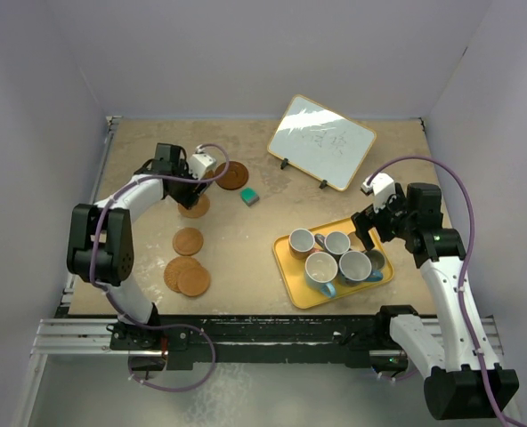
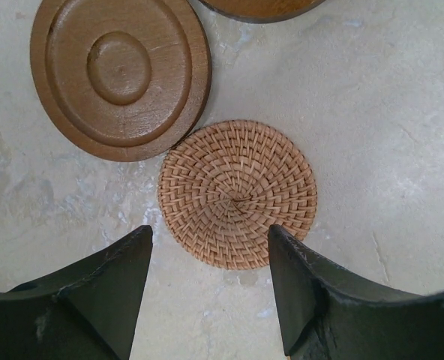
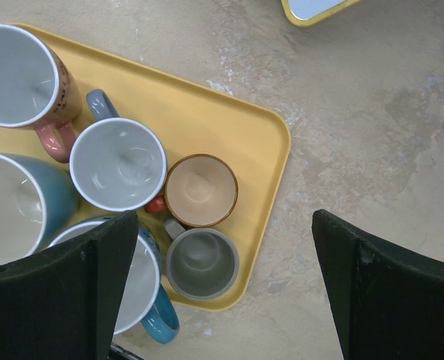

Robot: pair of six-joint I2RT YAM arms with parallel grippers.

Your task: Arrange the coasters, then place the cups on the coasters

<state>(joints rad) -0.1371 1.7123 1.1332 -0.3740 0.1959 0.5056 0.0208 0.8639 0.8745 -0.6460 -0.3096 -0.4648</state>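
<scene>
The woven coaster (image 2: 237,193) was light orange-brown, its weave spiralling out from the centre. At ten o'clock from it, the wooden coaster (image 2: 121,71) was a darker brown with concentric rings. The table (image 2: 402,150) was pale beige and mottled.

The tray (image 3: 274,142) was yellow. The small cup (image 3: 201,190) on it was orange-tan inside with a dark brown rim. At six o'clock from it stood the grey cup (image 3: 202,262), and at ten o'clock the pink mug (image 3: 19,71), pale grey inside. The blue mug (image 3: 57,196) at nine o'clock was teal-blue outside.

The block (image 1: 250,197) was teal, and the board (image 1: 321,142) was white with a yellow frame.
</scene>
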